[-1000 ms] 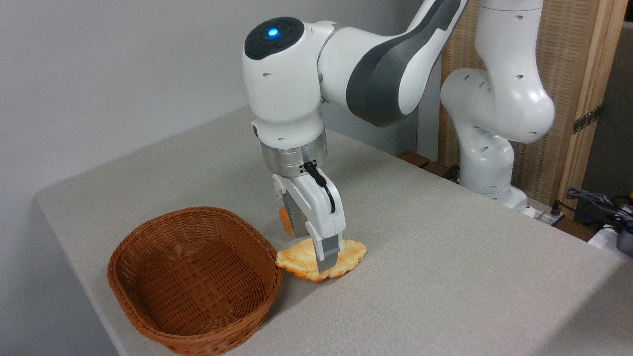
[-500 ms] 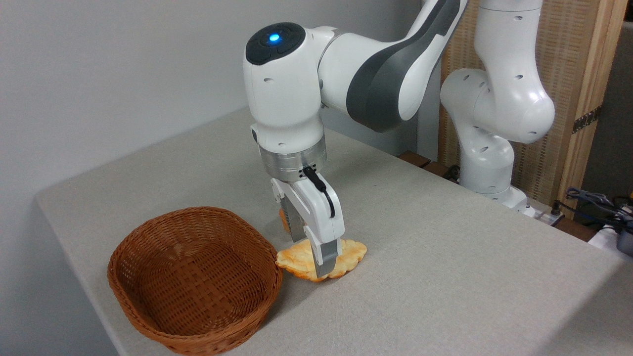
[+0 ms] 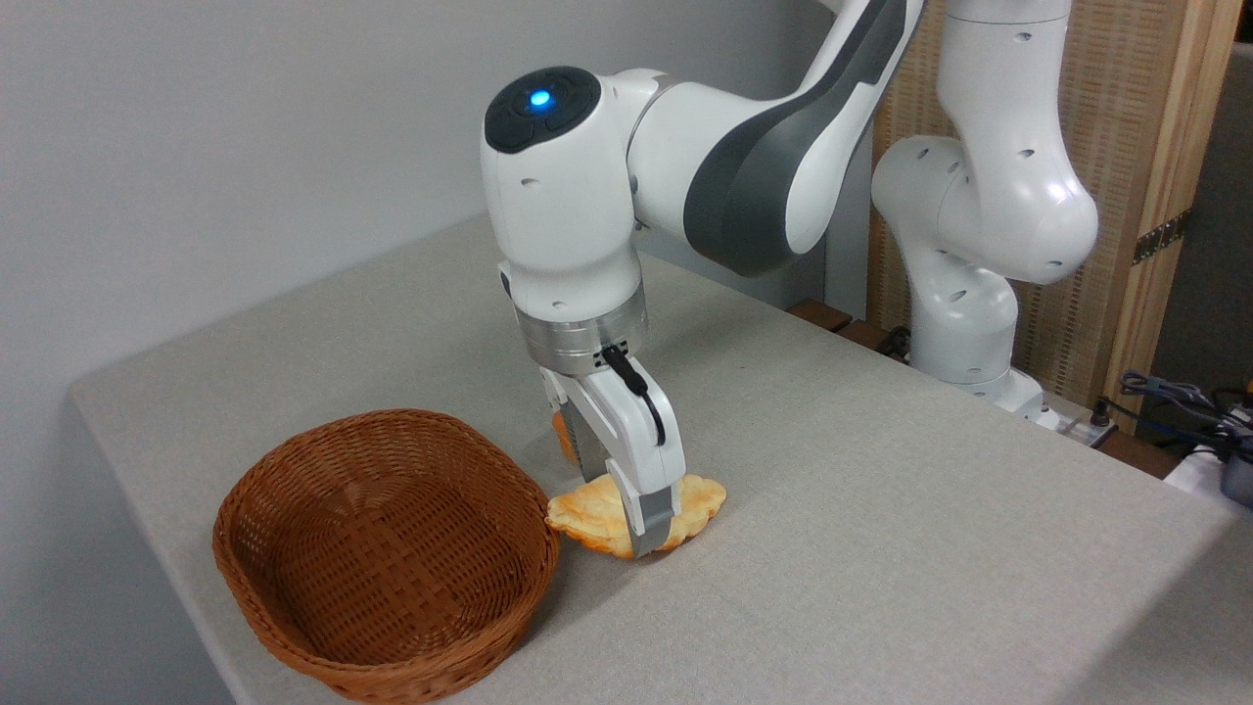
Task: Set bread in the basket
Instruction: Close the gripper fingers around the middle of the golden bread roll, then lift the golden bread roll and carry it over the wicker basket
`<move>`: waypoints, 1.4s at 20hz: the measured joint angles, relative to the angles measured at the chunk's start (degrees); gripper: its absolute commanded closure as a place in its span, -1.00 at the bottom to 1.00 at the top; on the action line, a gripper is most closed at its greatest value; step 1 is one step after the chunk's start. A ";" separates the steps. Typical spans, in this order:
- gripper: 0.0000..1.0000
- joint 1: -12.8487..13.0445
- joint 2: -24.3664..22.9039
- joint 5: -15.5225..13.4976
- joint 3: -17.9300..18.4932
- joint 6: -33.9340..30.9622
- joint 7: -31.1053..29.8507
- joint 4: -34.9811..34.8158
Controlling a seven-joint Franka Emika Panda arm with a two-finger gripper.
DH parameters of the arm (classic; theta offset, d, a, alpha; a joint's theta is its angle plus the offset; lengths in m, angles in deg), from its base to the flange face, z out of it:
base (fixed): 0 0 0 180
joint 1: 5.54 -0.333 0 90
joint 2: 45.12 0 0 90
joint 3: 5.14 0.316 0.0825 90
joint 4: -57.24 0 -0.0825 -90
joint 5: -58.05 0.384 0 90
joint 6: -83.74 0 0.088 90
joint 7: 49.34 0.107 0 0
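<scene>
Two open fingers of the gripper [image 3: 641, 529] straddle the bread [image 3: 636, 513] across its width, its long axis running sideways, the basket [image 3: 294, 627] just left.

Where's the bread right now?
The bread lies on the table near the picture's middle, just right of the basket, its left tip at the rim, with the gripper down on it.

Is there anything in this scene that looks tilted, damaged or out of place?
Nothing is spilled or damaged. The bread lies flat under the open gripper, beside the empty basket. A small bun sits half hidden behind the gripper.
</scene>
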 measured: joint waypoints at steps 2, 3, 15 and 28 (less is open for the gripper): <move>0.42 0.00 0.05 0.00 0.00 0.00 0.07 -0.19; 0.43 0.00 0.07 0.00 0.00 0.00 0.08 -0.23; 0.40 0.00 0.07 0.00 0.00 0.00 0.09 -0.30; 0.33 0.03 -0.91 0.00 2.87 -0.38 0.33 0.49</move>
